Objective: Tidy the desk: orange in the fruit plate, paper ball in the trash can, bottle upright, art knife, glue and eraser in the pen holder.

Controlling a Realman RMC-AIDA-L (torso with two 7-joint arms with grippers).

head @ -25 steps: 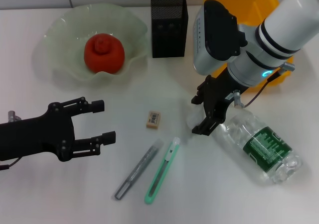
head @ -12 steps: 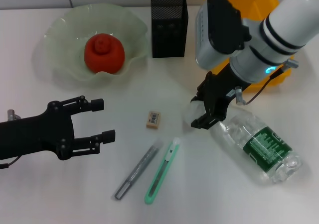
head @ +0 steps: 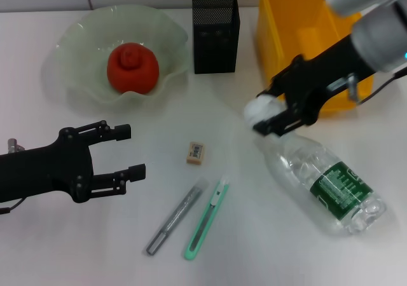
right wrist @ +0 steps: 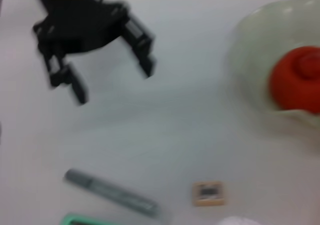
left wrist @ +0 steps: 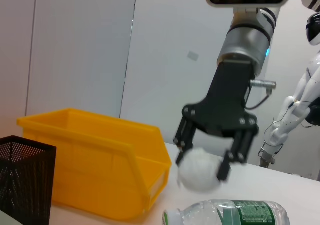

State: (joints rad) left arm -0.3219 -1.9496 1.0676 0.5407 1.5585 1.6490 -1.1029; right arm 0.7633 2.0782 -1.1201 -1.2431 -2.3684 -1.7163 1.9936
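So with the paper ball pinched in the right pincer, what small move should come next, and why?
Probably carry it across over the yellow bin and release. The right pincer holds the paper ball lifted off the desk, just short of the bin's near wall, above the lying bottle. The left pincer sits open, far off.

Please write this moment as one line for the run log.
right gripper: shut on paper ball, lifted, beside yellow bin | left gripper: open, idle | bottle: lying | orange: in fruit plate
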